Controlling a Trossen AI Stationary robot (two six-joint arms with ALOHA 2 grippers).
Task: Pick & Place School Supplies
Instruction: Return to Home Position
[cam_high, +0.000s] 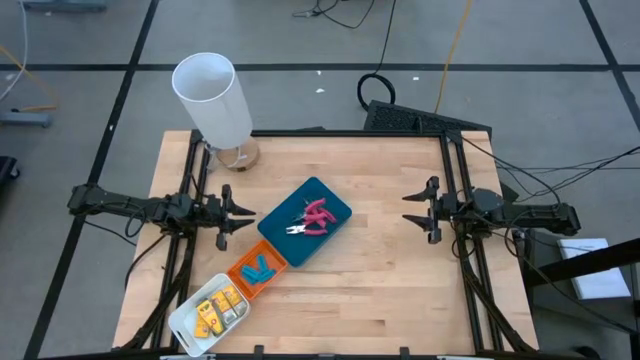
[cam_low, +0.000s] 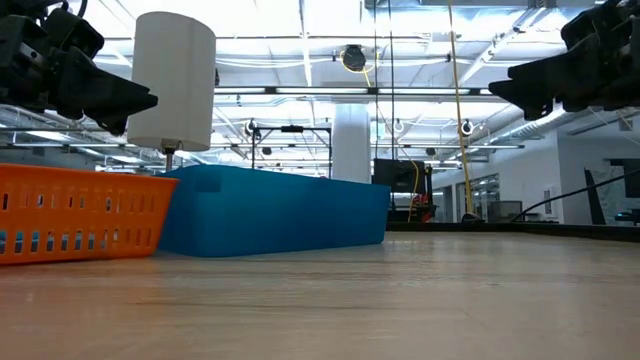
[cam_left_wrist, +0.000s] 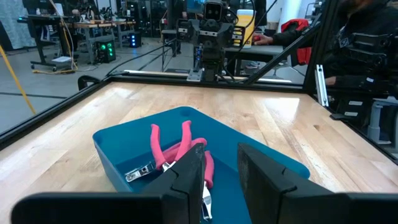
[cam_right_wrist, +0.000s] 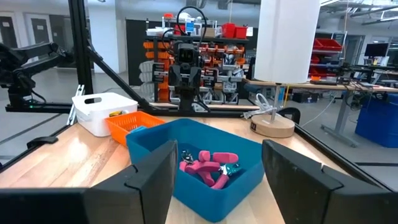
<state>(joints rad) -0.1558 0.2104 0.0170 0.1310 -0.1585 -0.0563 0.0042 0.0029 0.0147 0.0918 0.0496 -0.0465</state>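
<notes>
Three pink-handled metal tools (cam_high: 311, 220) lie in the teal tray (cam_high: 332, 199) at mid table; they also show in the left wrist view (cam_left_wrist: 166, 157) and the right wrist view (cam_right_wrist: 208, 165). Light-blue oblong pieces (cam_high: 256, 272) lie in the orange tray (cam_high: 242, 265). Yellow blocky pieces (cam_high: 216, 308) lie in the white tray (cam_high: 185, 322). My left gripper (cam_high: 236, 217) hangs open and empty at the teal tray's left. My right gripper (cam_high: 417, 209) hangs open and empty toward the table's right.
A tall white cylinder (cam_high: 213, 98) on a round wooden base (cam_high: 240, 155) stands at the table's far left. The three trays run in a slanted row from mid table to the near left corner. Bare wood lies between the teal tray and my right gripper.
</notes>
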